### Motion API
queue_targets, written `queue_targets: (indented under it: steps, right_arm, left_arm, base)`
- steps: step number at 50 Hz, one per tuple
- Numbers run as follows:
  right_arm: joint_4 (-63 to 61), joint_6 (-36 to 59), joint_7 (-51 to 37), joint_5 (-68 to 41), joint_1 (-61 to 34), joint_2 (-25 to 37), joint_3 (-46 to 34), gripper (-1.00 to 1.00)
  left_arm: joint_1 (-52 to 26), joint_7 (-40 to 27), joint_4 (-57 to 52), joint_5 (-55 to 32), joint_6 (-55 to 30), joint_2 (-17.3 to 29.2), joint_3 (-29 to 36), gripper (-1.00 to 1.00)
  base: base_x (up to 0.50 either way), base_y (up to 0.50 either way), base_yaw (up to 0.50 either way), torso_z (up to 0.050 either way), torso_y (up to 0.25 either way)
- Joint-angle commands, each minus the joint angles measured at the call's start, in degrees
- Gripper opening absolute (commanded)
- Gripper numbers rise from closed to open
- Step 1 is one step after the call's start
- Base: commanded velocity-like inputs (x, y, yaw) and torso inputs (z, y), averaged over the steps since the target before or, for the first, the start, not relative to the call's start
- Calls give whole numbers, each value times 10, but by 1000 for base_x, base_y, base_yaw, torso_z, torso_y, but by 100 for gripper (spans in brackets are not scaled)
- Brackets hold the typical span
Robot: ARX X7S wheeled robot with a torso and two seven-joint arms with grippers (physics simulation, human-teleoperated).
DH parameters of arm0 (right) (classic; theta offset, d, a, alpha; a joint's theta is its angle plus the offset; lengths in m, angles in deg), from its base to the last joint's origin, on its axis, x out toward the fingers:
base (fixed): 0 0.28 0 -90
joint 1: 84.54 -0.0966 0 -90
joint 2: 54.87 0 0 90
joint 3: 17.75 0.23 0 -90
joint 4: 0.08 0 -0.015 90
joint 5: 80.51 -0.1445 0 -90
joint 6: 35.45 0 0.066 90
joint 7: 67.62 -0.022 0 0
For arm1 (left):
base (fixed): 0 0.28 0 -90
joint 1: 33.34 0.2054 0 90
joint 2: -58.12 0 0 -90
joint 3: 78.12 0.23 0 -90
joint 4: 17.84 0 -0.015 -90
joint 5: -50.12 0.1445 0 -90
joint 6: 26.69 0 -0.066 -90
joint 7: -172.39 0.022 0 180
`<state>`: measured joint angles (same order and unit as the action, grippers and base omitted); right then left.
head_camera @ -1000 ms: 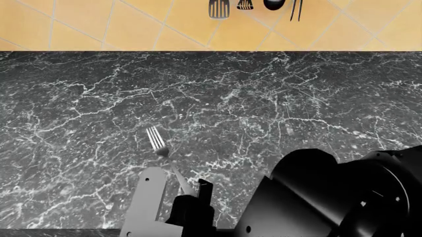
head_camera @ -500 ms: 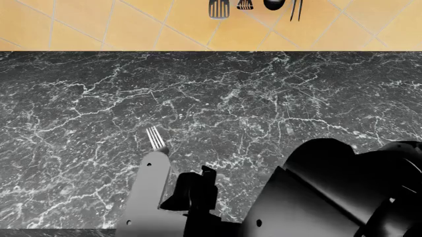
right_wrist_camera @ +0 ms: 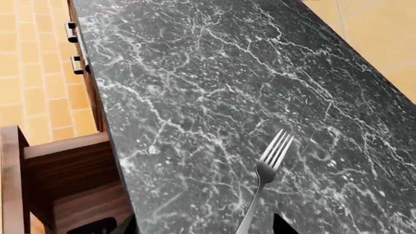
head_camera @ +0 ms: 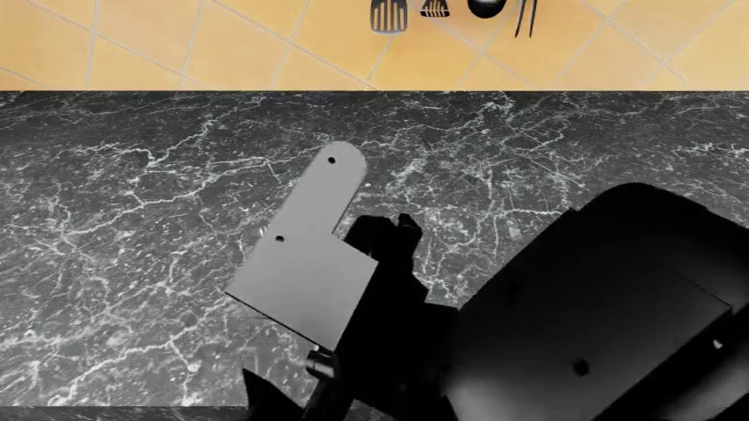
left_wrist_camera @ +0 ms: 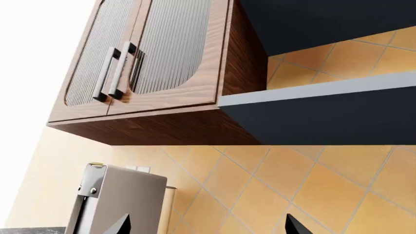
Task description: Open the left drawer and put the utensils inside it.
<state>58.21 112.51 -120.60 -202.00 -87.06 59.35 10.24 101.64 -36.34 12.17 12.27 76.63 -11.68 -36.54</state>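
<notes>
**Fork up, drawer waiting**

At the left the left drawer [right_wrist_camera: 58, 180] stands pulled out under the countertop's [right_wrist_camera: 215, 73] front edge. Our right gripper [right_wrist_camera: 201, 229] holds the fork [right_wrist_camera: 263, 183] by its handle, tines out over the marble. We should carry it level across that edge and let go low inside. Left gripper [left_wrist_camera: 204, 226]: spread, holding nothing. Slotted spatula visible on the wall.

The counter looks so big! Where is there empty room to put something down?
Lots of room: the marble counter is bare from the yellow tiled wall down its left side, and also to the right under the hanging tools. It is crowded at the near middle, where the robot's arm covers the stone. The fork lies near the counter's front edge above the open drawer.
</notes>
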Motion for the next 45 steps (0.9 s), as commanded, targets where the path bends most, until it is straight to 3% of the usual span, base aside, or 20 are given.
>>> queue_targets:
  steps: [1,45]
  right_arm:
    - [38,-25,5,16,21,12,8,100]
    - [157,-160,-14,25,133,17,21,100]
  left_arm:
    - [0,-2,0,1,-1,2,2,100]
    - [0,-8,0,5,-2,8,7,100]
  base:
    - [0,0,0,0,0]
    - [0,0,0,0,0]
